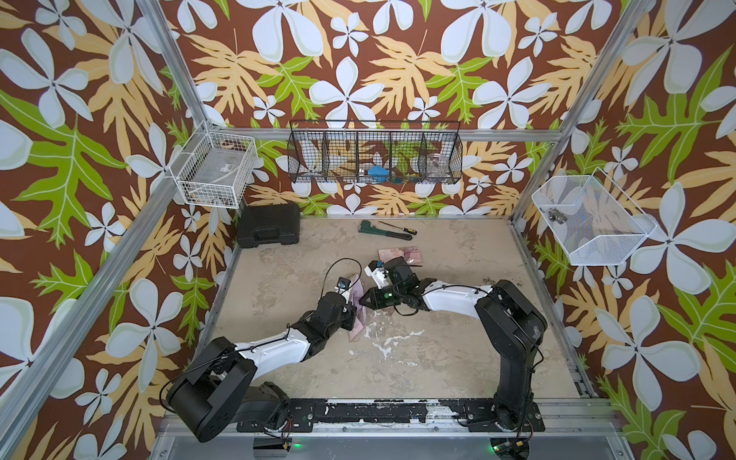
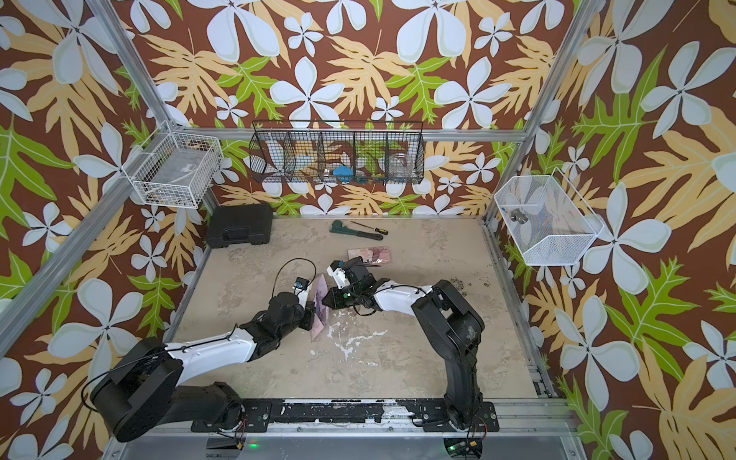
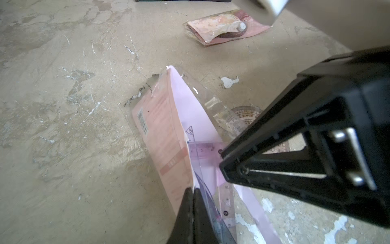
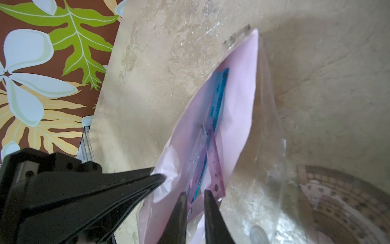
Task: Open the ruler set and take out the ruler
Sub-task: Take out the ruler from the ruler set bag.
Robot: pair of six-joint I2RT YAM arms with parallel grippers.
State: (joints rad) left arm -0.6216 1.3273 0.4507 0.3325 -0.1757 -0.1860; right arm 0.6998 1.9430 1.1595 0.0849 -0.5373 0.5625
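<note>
Pink ruler (image 4: 213, 164) is sitting inside the ruler set (image 3: 164, 147) on the table (image 1: 438, 358), its end between the narrowly parted right gripper (image 4: 195, 194), left gripper (image 3: 193, 189) pinching the set's edge, both arms reaching inward.

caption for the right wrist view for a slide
The left gripper pinches the ruler set sleeve open while the right gripper straddles the pink ruler inside.
</note>
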